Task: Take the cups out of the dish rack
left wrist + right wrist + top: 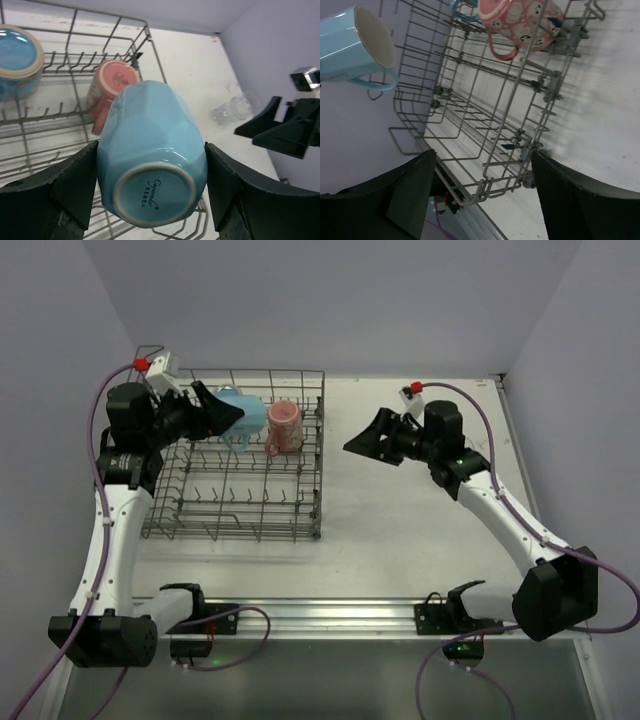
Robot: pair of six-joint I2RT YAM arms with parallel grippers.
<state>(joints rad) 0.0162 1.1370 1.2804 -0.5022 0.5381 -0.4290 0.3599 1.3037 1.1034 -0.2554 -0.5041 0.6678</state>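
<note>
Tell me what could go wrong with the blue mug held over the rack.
1. The left claw grips the blue mug only by its smooth sides; it might slip and drop onto the rack or the pink mug.
2. Its handle sticks out and could catch a wire on the way out.
3. A clear glass sits on the table toward the right claw; it may get knocked.

White table, pale and matt, with faint scuff marks on its surface. A plain lilac-grey back wall rises behind it. Matching side walls stand at the left and right, closing the table in on three sides. A silver metal rail runs along the table's near edge. Just below the rail, two small black boxes each show a green light.
</note>
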